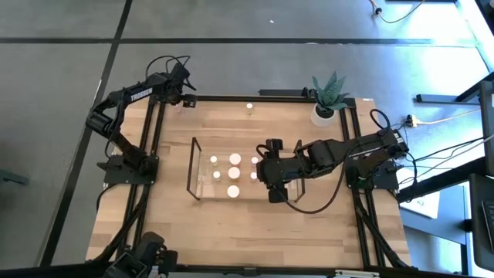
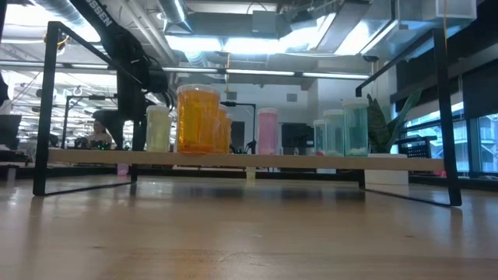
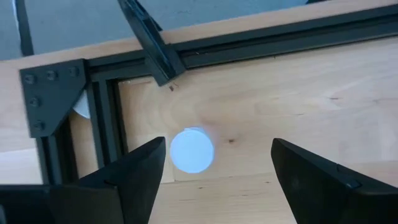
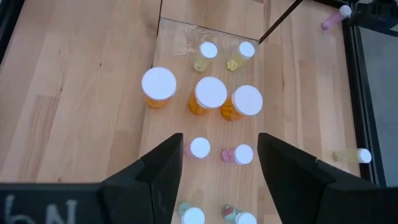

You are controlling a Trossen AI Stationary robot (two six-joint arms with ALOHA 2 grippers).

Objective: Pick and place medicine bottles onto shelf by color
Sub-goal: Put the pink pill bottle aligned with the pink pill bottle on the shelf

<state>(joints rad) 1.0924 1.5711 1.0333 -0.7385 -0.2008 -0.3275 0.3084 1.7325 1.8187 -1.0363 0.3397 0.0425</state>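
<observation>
The clear shelf (image 1: pixel 194 166) stands mid-table and carries three orange medicine bottles (image 4: pixel 210 93), two yellowish ones (image 4: pixel 208 51), two pink ones (image 4: pixel 199 148) and green ones (image 4: pixel 193 216), all upright with white caps. My right gripper (image 4: pixel 221 168) hangs open above the pink ones, holding nothing; in the high view it (image 1: pixel 264 174) is over the shelf's right half. My left gripper (image 3: pixel 218 144) is open at the far left corner (image 1: pixel 187 100). Its fingers are still above a white-capped bottle (image 3: pixel 191 150) without touching it. That bottle stands on the table.
A yellowish bottle (image 1: pixel 249 107) stands on the table near the far edge. A potted plant (image 1: pixel 328 96) stands at the far right corner. The black table frame (image 3: pixel 106 124) runs close beside the left gripper's bottle. Bare wood lies in front of the shelf (image 2: pixel 249 233).
</observation>
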